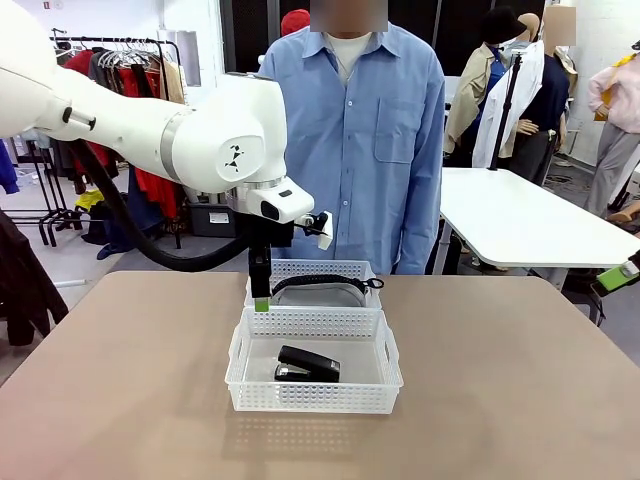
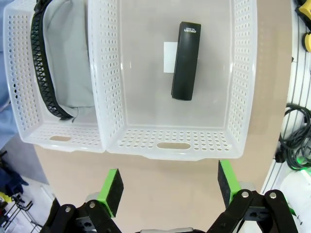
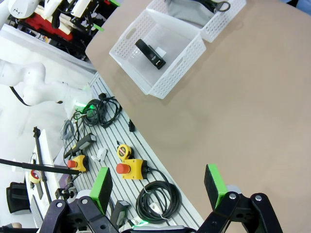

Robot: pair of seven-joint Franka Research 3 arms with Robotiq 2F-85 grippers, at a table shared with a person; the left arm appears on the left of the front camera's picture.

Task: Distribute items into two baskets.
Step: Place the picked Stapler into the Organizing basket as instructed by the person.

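Step in hand: by the look of it the sorting is done, one item in each basket; what remains is likely pulling the arms clear.
Stapler: the small black stapler (image 1: 308, 364) lies flat on the floor of the near basket (image 1: 240, 385), partly over a small white label, touching no wall.
Waist bag: the grey waist bag (image 1: 318, 294) fills the far basket (image 1: 258, 268), its black strap (image 2: 44, 73) draped along one side.
Baskets: side by side and touching, in the middle of the desk (image 1: 520, 390), the far one towards the person's edge.
Left hand: the left hand (image 2: 167, 187) hangs over bare desk just outside the near basket's handle wall, fingers spread wide, nothing between them.
Right hand: the right hand (image 3: 159, 187) is also spread and empty, well apart from the baskets, out by the robot's edge of the desk.
Next move: if anything, lift the left arm straight up and back, so the fingers do not catch the basket rim.
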